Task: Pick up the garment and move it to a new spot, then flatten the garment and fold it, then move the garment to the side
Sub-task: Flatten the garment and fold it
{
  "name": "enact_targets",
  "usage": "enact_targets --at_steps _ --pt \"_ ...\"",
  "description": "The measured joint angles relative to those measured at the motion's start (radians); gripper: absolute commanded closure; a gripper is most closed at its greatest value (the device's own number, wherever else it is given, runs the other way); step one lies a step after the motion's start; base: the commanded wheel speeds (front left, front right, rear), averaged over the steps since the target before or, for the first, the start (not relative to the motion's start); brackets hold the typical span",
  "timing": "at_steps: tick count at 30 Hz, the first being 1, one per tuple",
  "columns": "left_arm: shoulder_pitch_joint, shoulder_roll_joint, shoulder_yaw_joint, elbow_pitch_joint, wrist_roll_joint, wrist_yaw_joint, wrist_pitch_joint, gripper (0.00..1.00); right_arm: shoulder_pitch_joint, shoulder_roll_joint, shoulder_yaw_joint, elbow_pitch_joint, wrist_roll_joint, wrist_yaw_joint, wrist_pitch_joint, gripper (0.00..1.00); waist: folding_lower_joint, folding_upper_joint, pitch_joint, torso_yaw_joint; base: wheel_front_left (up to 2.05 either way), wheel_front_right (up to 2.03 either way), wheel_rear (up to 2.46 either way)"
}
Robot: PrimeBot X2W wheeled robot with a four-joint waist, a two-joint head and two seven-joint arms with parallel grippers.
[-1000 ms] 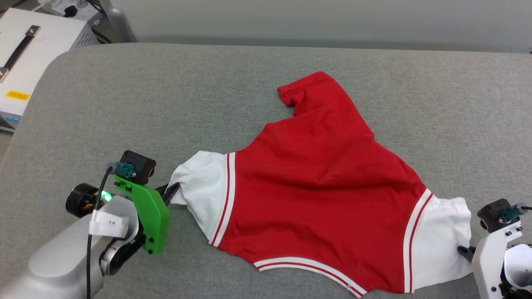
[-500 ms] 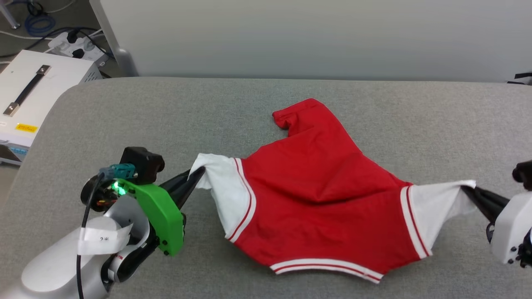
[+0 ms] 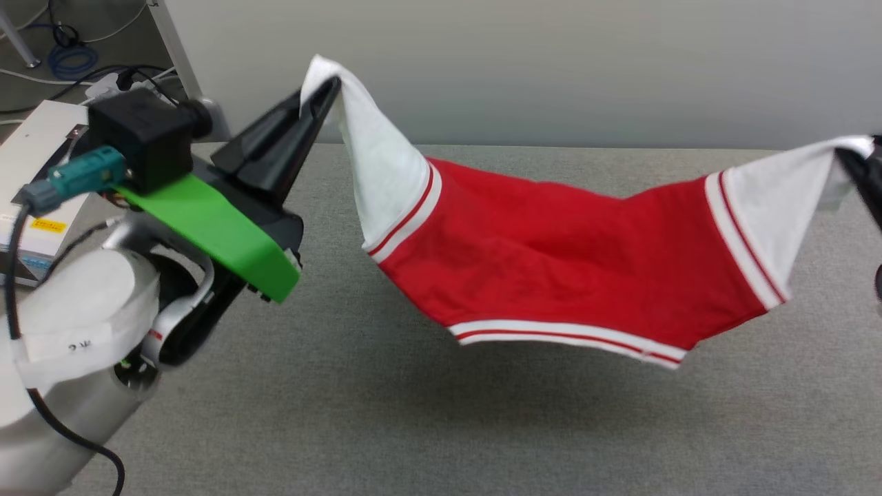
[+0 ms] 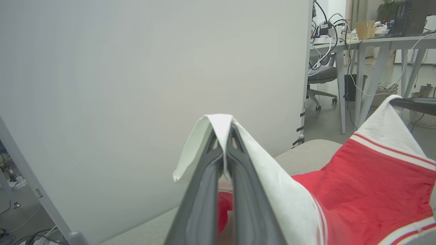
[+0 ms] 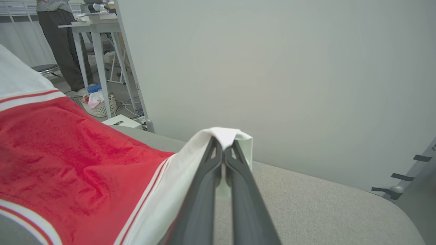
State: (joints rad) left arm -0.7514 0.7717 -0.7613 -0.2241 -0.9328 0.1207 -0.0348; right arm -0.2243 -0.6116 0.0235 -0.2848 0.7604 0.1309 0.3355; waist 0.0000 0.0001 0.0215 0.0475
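Arms high and spread, left gripper [image 3: 328, 89] and right gripper [image 5: 223, 148] each clamp a sleeve of the garment [image 3: 551, 262]

Item list: one garment [image 3: 551, 269] with two white sleeves [image 3: 386, 179]; two pincers, namely one left pincer [image 3: 324, 93] and one right pincer [image 5: 223, 144]; one grey worktop [image 3: 344, 413]. Behind it were one pale partition [image 3: 551, 69] and one white case [image 3: 34, 148]. Further off were one basket [image 5: 97, 107], one stool [image 5: 46, 69], one office chair [image 4: 320, 73] and one person [image 5: 64, 44].
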Motion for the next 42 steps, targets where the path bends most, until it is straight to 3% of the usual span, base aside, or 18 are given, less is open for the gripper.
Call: enact_targets --at_steps 8,20,29,42 --pt "-0.165 -0.041 0.054 -0.021 0.022 0.000 -0.004 1.00 -0.184 0.030 -0.074 -0.019 -0.010 0.000 -0.026 1.00 0.0000 0.0000 0.036 -0.004 0.00 0.00 0.00" --pt "-0.416 -0.149 0.105 0.110 0.040 -0.039 -0.028 1.00 -0.542 0.057 -0.071 0.106 -0.050 0.000 -0.069 1.00 0.0000 0.0000 0.181 0.000 0.00 0.00 0.00" --pt "-0.667 -0.234 0.145 0.387 0.078 -0.091 -0.060 1.00 -0.921 0.066 -0.002 0.329 -0.170 0.000 -0.096 1.00 0.0003 0.0000 0.354 0.000 0.00 0.00 0.00" --pt "-0.974 -0.340 0.158 0.766 0.129 -0.153 -0.139 1.00 -1.363 0.101 0.096 0.732 -0.314 0.000 -0.232 1.00 0.0004 0.0000 0.569 0.002 0.00 0.00 0.00"
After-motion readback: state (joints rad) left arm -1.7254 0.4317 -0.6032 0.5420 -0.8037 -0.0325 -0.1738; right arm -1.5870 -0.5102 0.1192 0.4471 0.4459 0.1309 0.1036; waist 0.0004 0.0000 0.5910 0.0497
